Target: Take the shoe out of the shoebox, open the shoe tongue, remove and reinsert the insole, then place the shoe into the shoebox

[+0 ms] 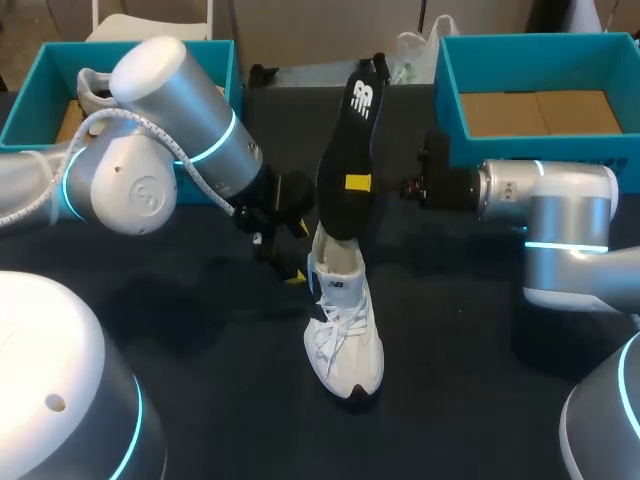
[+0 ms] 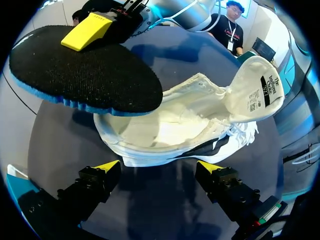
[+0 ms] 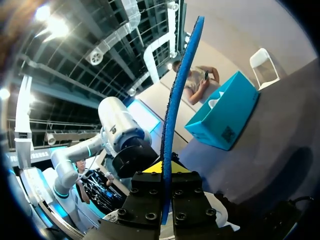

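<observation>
Pinching the insole (image 1: 345,150), right gripper (image 3: 166,167) holds it over the shoe (image 1: 345,320); left gripper (image 2: 159,166) spread

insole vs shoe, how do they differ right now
Colour: the insole is black with a blue edge; the shoe is white.
Pose: the insole stands steeply in the air; the shoe rests on its sole on the table.
Grip: the right pincer clamps the insole; the shoe is ungripped, ahead of the open left pincer.
Both are mid-table.

Dark table (image 1: 200,340), matte and plain, runs wide across the whole scene. Over at its far left corner sits a second white sneaker (image 1: 88,92), only partly showing.
</observation>
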Controlling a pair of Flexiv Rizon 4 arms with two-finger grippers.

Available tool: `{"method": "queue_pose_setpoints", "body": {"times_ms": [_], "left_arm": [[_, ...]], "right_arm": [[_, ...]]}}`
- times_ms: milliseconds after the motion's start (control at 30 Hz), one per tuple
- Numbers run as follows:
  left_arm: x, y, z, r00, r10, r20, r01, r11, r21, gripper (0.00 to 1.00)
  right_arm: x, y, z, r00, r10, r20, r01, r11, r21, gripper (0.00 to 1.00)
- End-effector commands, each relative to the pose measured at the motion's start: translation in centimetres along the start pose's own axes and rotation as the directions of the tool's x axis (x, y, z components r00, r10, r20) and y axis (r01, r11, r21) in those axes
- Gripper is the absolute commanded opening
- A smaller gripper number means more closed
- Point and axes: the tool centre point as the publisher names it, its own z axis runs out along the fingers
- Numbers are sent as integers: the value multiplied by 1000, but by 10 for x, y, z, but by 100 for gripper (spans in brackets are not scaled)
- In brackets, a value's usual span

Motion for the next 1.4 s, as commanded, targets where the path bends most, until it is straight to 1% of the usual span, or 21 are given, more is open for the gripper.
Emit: {"method": "queue_pose_setpoints", "body": {"times_ms": [33, 167, 400, 500, 567, 633, 933, 1000, 1067, 1100, 1400], "left_arm": [[0, 0, 1, 1000, 1, 1, -1, 1000, 0, 100], [0, 0, 1, 1000, 1, 1, -1, 1000, 0, 100], [0, 0, 1, 1000, 1, 1, -1, 1000, 0, 100], [0, 0, 1, 1000, 1, 1, -1, 1000, 0, 100], [0, 0, 1, 1000, 1, 1, -1, 1000, 0, 100], [0, 0, 1, 1000, 1, 1, -1, 1000, 0, 100], [0, 0, 1, 1000, 1, 1, -1, 1000, 0, 100], [0, 0, 1, 1000, 1, 1, -1, 1000, 0, 100], [0, 0, 1, 1000, 1, 1, -1, 1000, 0, 100], [0, 0, 1, 1000, 1, 1, -1, 1000, 0, 100], [0, 0, 1, 1000, 1, 1, -1, 1000, 0, 100]], "right_arm": [[-2, 0, 2, 1000, 3, -3, -3, 1000, 2, 0], [-6, -4, 10, 1000, -3, -7, 3, 1000, -5, 0], [-3, -7, 14, 999, -46, -13, 46, 999, -18, 0], [-3, -11, 14, 997, -75, -18, 74, 997, -24, 0], [-1, -14, 14, 996, -86, -28, 85, 996, -9, 0], [4, -13, 11, 994, -107, -17, 107, 994, -13, 0], [4, -13, 11, 994, -107, -17, 107, 994, -13, 0], [-3, -16, 16, 994, -105, 9, 105, 994, 20, 0], [-8, -16, 17, 994, -108, -11, 108, 992, 62, 0], [-10, -15, 16, 994, -111, -11, 111, 992, 66, 0], [-4, -14, 15, 983, -183, -26, 185, 977, 105, 0]]}}
